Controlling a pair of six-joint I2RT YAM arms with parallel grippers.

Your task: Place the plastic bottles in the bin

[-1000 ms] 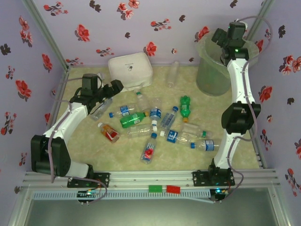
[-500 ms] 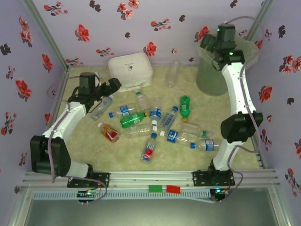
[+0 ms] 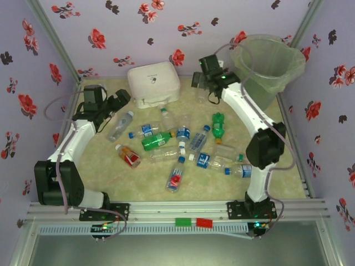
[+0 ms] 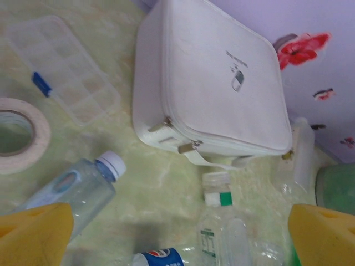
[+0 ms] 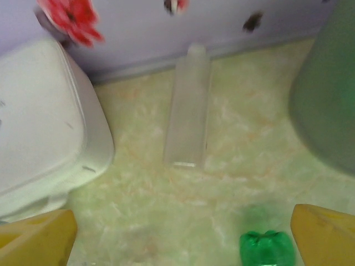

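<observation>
While the bin point(image 3: 274, 77) stands well to the right of the white box point(image 3: 153, 83) in the top view, a large round translucent grey-green bucket lined with a clear bag, the plastic bottles point(image 3: 166, 153) lie scattered on the bench point(image 3: 100, 173) in front of that box. They are mostly clear with blue caps and labels. Two are green and two carry red labels. The left pincer point(image 3: 119, 100) hangs just left of the box. The right pincer point(image 3: 197, 80) hangs just right of it, between box and bin. A second ago the right arm reached over the bin's mouth, and it has since swung across toward the box. The left arm has drawn back a little from the box's front corner, leaving the white-capped bottle point(image 3: 120, 126) uncovered. The bottles themselves have not shifted.

From the left wrist, the left pincer point(image 4: 177, 235) is spread wide and empty, its yellow fingertips point(image 4: 33, 233) at the frame's lower corners. The white box point(image 4: 216, 94) lies ahead. The white-capped bottle point(image 4: 77, 191) lies in front of the box to the left, and a clear bottle with a green-and-white cap point(image 4: 213, 221) lies in front of it. A clear compartment case point(image 4: 61, 66) and a roll of tape point(image 4: 16, 133) sit left of the box.

From the right wrist, the right pincer point(image 5: 180, 238) is likewise spread wide with nothing in it. A capless clear bottle point(image 5: 188, 111) lies just right of the white box point(image 5: 39, 127), against the back wall. The bin point(image 5: 327, 100) stands further right. A green bottle point(image 5: 266, 249) shows at the lower edge.
</observation>
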